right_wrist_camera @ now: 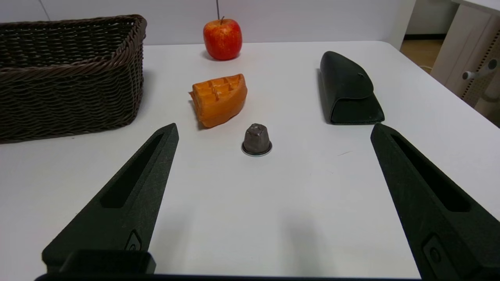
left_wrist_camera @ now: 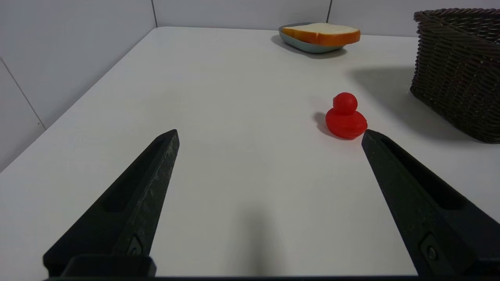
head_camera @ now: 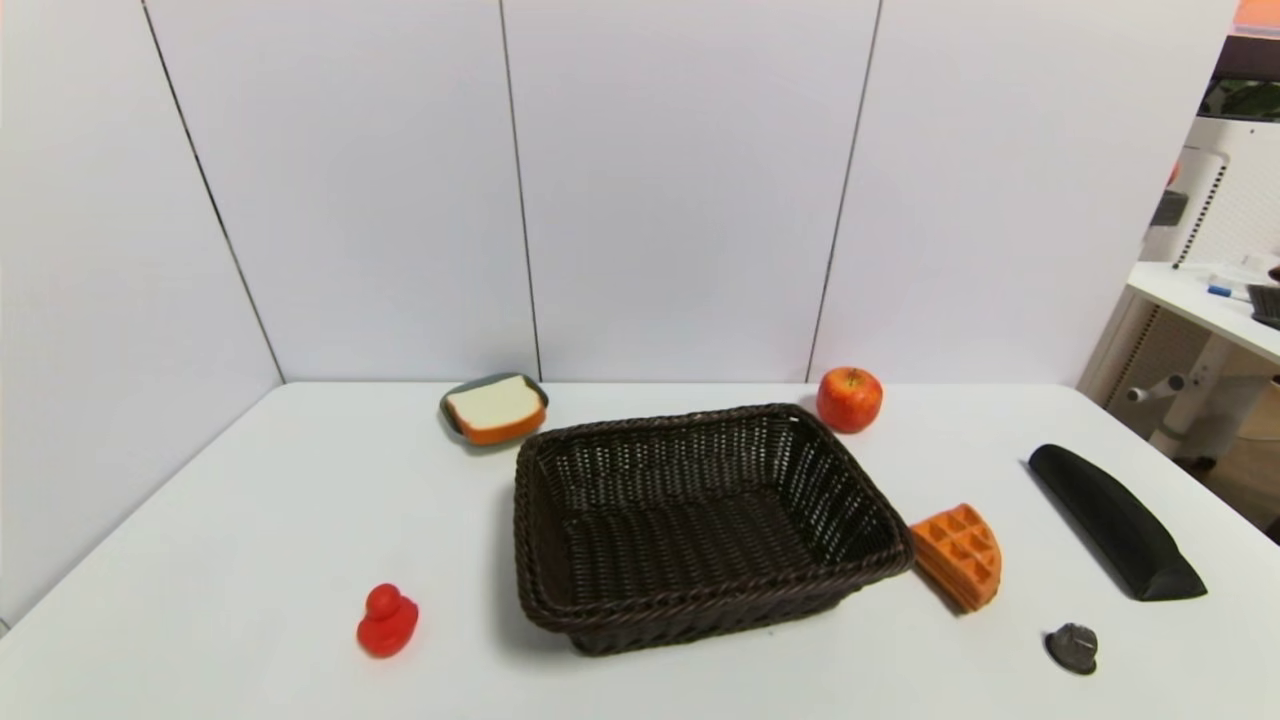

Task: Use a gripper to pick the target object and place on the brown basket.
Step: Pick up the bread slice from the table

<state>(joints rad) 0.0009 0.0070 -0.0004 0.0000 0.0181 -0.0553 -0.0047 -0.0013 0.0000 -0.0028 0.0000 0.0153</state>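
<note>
Hovering low over the white table [head_camera: 250, 520], the left gripper [left_wrist_camera: 269, 134] and right gripper [right_wrist_camera: 273, 130] both stand wide apart, holding nothing. We note a red toy duck [left_wrist_camera: 345, 116] just past the left one. The bread slice [head_camera: 496, 408] lies on a grey dish [head_camera: 452, 418], upper left of centre, near the brown basket [head_camera: 700, 520] but apart.

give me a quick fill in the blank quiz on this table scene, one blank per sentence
1. The bread slice lies on a small grey ____.
2. The brown basket holds ____ objects.
3. The red fruit beyond the basket is an ____.
4. The left gripper and right gripper both have their jaws ____.

Missing words: dish; no; apple; open
</note>
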